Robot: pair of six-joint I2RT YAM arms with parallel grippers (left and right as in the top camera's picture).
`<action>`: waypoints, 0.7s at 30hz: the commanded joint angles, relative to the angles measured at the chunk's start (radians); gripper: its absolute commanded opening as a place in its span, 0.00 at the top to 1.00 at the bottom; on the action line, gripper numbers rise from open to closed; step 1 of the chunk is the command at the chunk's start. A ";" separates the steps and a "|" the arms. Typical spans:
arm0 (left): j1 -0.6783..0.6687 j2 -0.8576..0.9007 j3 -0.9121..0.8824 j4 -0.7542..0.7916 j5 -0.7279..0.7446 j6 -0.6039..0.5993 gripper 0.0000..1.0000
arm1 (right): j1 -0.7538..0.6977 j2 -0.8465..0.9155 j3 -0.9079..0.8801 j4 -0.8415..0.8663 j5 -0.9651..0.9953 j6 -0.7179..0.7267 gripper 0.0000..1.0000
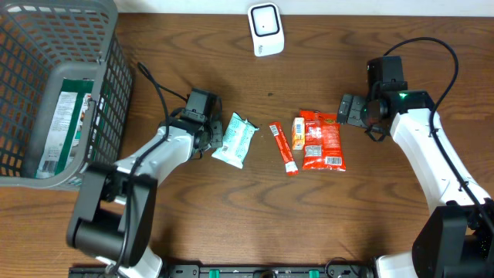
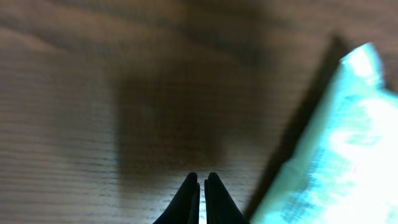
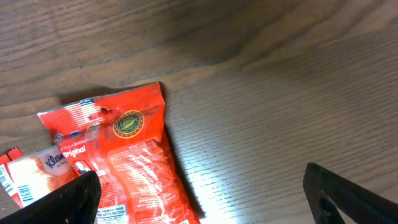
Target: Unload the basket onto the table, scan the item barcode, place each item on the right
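Wooden tabletop (image 1: 370, 220) holds a teal packet (image 1: 235, 140), red stick (image 1: 284, 148) and red bag (image 1: 323, 139) in a row, with a white scanner (image 1: 265, 29) beyond and a grey basket (image 1: 116, 77) far left. The left tool (image 2: 202, 186), pressed together, sits just beside the teal packet. The right tool (image 1: 343, 110), spread wide, is near the red bag.

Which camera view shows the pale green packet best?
The overhead view: the pale green packet lies whole and sharp on the table. The left wrist view shows only a blurred part of it, at the right. The right wrist view does not show it.
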 commanded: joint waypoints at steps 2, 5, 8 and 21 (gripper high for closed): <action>-0.007 0.048 -0.008 -0.004 0.025 -0.016 0.93 | 0.000 -0.002 0.010 0.000 0.010 0.003 0.01; -0.007 0.046 -0.008 -0.003 0.141 -0.017 0.93 | 0.000 -0.002 0.010 0.000 0.010 0.003 0.01; -0.012 0.046 -0.008 -0.023 0.229 -0.054 0.92 | 0.000 -0.002 0.010 0.000 0.010 0.003 0.01; -0.082 0.038 0.014 -0.017 0.173 -0.093 0.92 | -0.001 -0.002 0.010 -0.001 0.010 0.003 0.01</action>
